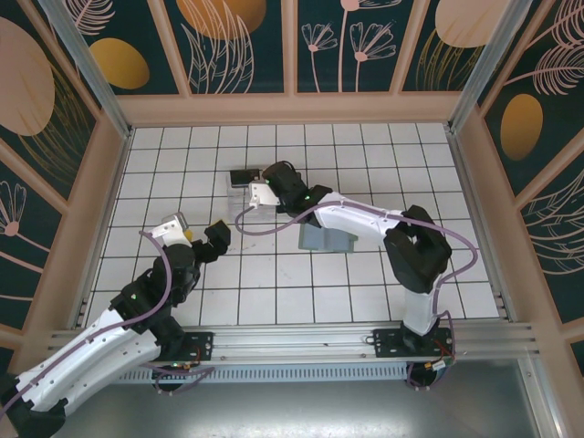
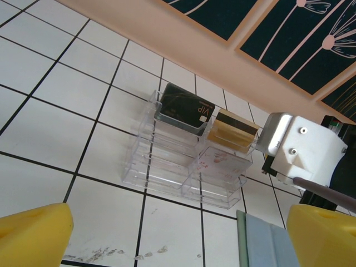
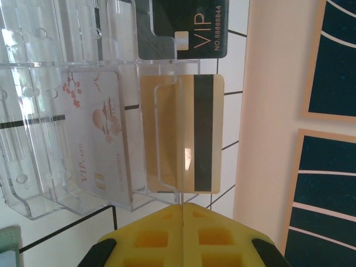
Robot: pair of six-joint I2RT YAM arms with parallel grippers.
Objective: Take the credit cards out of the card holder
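Gold, with a dark stripe down one side: the gold card (image 3: pixel 200 133) stands in a slot of the clear box (image 2: pixel 167 161), on the side of it facing the desk's far edge. My right pincer (image 3: pixel 183 207) is pressed together, yellow pads flat against each other with nothing between them. Its tip sits just beside the card's near edge; I cannot tell whether it touches. In the next slot along that far row stands a black card (image 3: pixel 183 28) marked VIP. A white card (image 3: pixel 94 133) with pink blossom print lies in the slot in front of the gold one. The box itself rests on the white tiled desk (image 1: pixel 365 155), left of centre and toward the far edge.

The holder (image 1: pixel 327 239), grey-green, lies near the desk's middle, partly under my right arm and close to the box. I cannot tell whether any card sits inside it.

My left pincer (image 1: pixel 196 233) hangs over the left half of the desk, nearer the near edge, with its fingers (image 2: pixel 33 233) spread wide and nothing held. It points toward the box, apart from both box and holder.
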